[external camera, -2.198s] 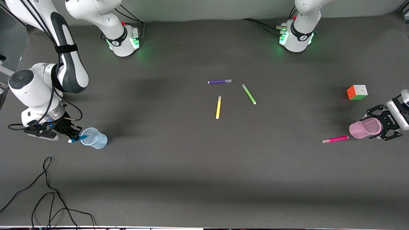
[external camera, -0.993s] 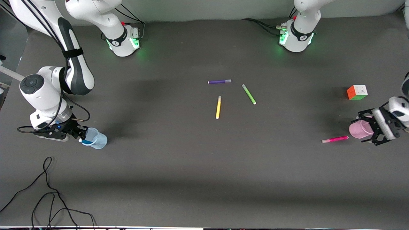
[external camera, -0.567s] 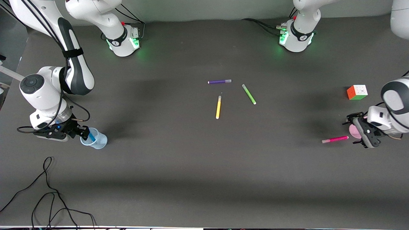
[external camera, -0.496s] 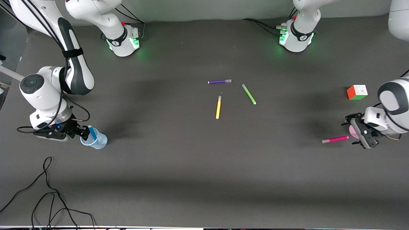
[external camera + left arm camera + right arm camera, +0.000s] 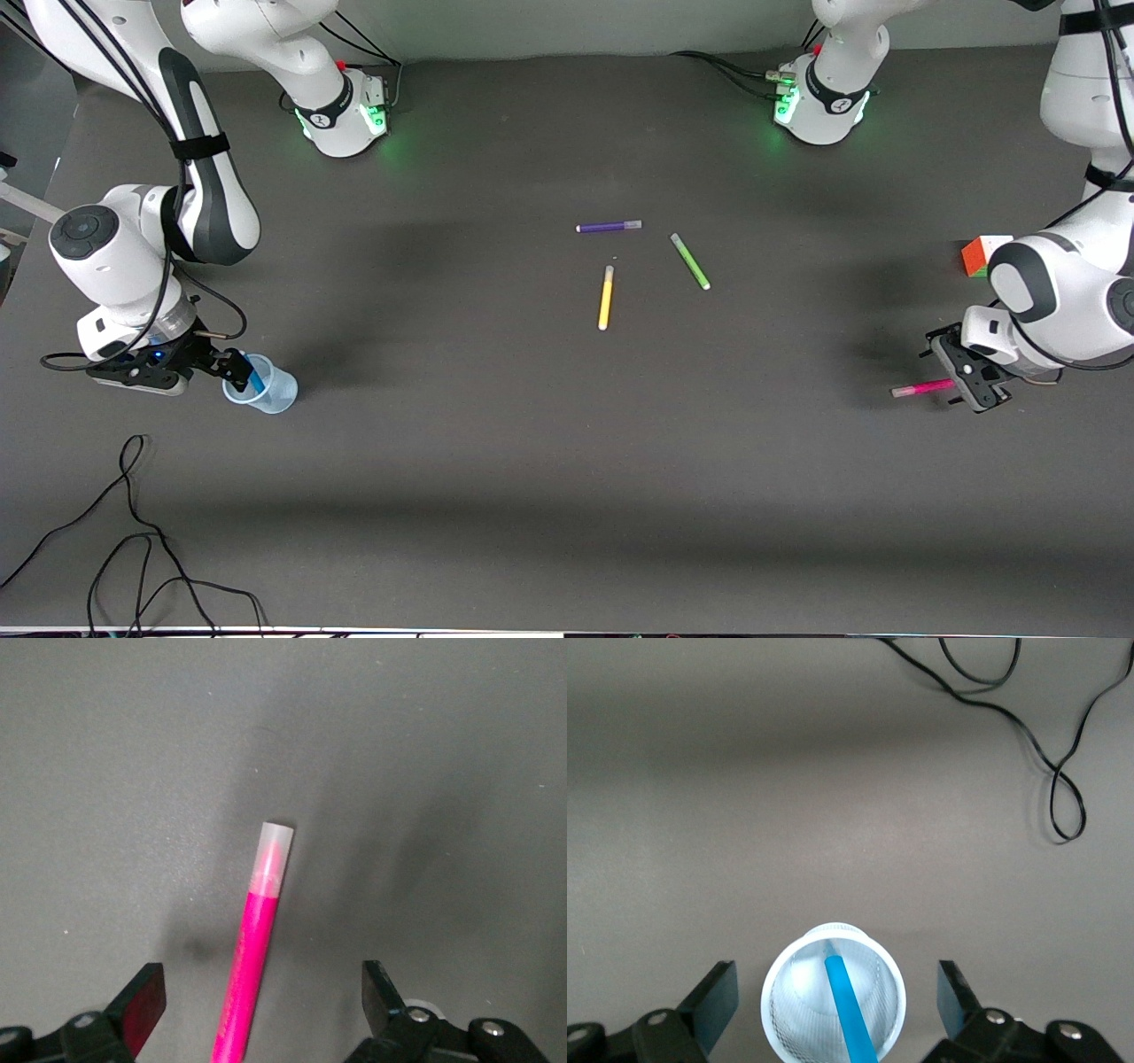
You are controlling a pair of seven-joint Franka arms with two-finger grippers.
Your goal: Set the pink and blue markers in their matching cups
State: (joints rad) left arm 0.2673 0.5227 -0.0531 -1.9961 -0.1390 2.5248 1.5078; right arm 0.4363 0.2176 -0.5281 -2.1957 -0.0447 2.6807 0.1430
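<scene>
The right gripper [image 5: 232, 368] has just sprung wide, and the blue marker [image 5: 850, 1008] now leans inside the blue cup [image 5: 833, 999]: half done. Toward the left arm's end, the left gripper [image 5: 257, 1014] has swung over the pink marker [image 5: 252, 952], fingers spread; the pink cup is probably hidden beneath that arm.

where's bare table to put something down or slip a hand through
Bare table: the wide stretch from the blue cup to the yellow pen, and from there to the pink marker. Crowded: mid-table, around the yellow, green and purple pens.
</scene>
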